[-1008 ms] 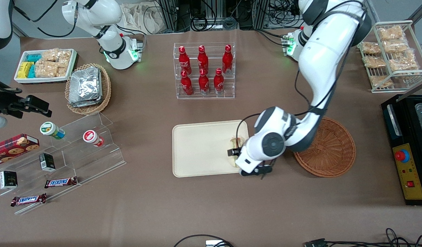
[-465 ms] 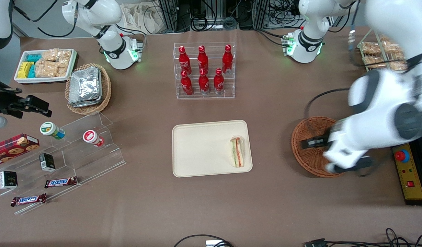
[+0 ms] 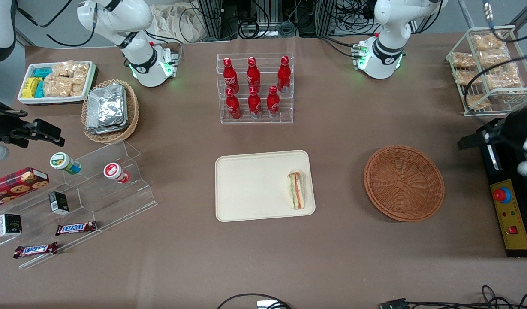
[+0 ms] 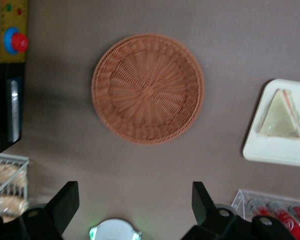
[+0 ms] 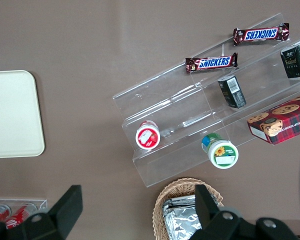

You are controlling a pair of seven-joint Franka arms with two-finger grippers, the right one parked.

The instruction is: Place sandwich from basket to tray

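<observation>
Since half a second ago your gripper [image 4: 134, 200] has pulled away from the tray [image 3: 404, 183] toward the working arm's end of the tabletop [image 3: 340, 137], its jaws spread wide and holding nothing, while the sandwich [image 3: 296, 195] lies on the tray [image 3: 250, 184], near its edge closest to the basket.

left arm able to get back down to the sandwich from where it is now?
Probably yes. The sandwich lies uncovered on the tray, near the edge closest to the basket, with nothing over it. The left hand hangs open and empty, high above the basket; only bare table lies between.
</observation>
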